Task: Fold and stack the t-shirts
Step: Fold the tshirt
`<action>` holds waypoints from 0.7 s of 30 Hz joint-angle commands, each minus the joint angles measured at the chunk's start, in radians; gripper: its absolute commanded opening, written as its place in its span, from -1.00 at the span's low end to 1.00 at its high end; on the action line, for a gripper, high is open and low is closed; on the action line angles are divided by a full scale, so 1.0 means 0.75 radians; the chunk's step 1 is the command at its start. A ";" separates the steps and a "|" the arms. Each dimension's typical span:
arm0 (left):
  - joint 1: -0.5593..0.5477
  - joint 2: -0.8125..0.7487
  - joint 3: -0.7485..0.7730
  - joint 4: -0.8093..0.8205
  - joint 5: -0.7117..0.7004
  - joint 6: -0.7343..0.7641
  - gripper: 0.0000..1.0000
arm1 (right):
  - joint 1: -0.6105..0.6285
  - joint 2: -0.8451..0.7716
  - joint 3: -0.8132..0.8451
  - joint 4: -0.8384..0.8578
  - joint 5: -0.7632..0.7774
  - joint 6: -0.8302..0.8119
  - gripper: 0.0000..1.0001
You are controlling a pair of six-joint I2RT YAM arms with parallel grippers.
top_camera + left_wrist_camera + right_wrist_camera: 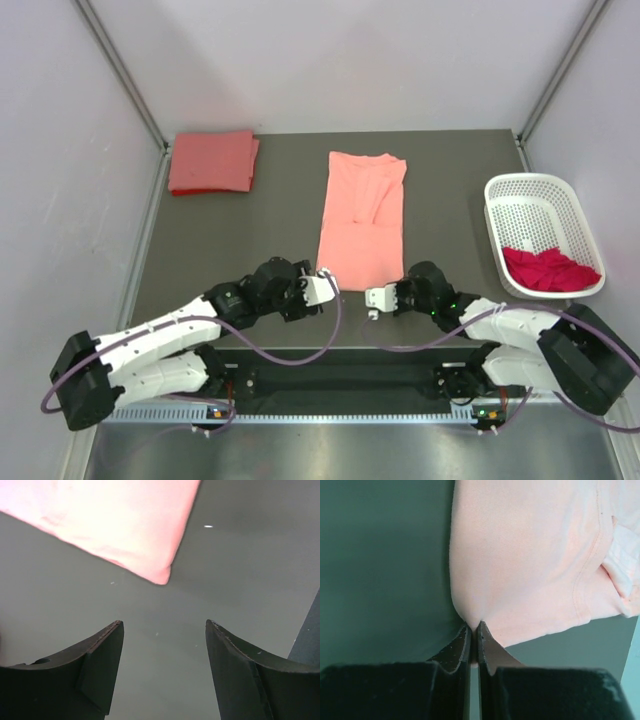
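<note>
From above, the salmon-pink t-shirt (362,220) lies in the middle of the table (220,250). It is folded into a long strip, with its collar at the far end and its hem towards my bases. My left claw (324,282) sits at the near left corner of that hem, and my right claw (375,298) sits at the near right corner. The coral-red t-shirt (212,162) lies folded flat at the far left of the table. The magenta-red t-shirt (548,270) is bunched in the near end of the white perforated basket (540,182) on the right.

Through my left wrist, my left claw (162,625) stands wide apart and holds nothing, with bare table (240,570) between the fingers. A corner of the salmon-pink t-shirt (115,520) points at the gap from just ahead and is not touching the claw.

Through my right wrist, my right claw (474,627) is pinched tight on the edge of the salmon-pink t-shirt (530,570). The cloth puckers into a small peak where the fingers meet. A stitched seam curves along the shirt's right side, and the table (380,570) shows dark on the left.

I can read no writing on the cloth or the basket.
</note>
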 commanded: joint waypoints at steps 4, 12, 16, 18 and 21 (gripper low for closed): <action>-0.003 0.225 -0.005 0.196 0.114 0.098 0.43 | -0.032 -0.129 -0.025 -0.078 -0.162 0.061 -1.00; -0.003 0.469 -0.001 0.415 0.061 0.109 0.44 | -0.040 -0.147 -0.029 -0.051 -0.195 0.103 -1.00; -0.003 0.545 -0.005 0.532 -0.039 0.121 0.46 | -0.044 -0.174 -0.044 -0.063 -0.199 0.106 -1.00; -0.003 0.604 0.008 0.558 -0.029 0.127 0.44 | -0.050 -0.188 -0.058 -0.051 -0.201 0.110 -1.00; -0.003 0.670 0.050 0.558 -0.001 0.113 0.40 | -0.052 -0.186 -0.060 -0.045 -0.207 0.118 -1.00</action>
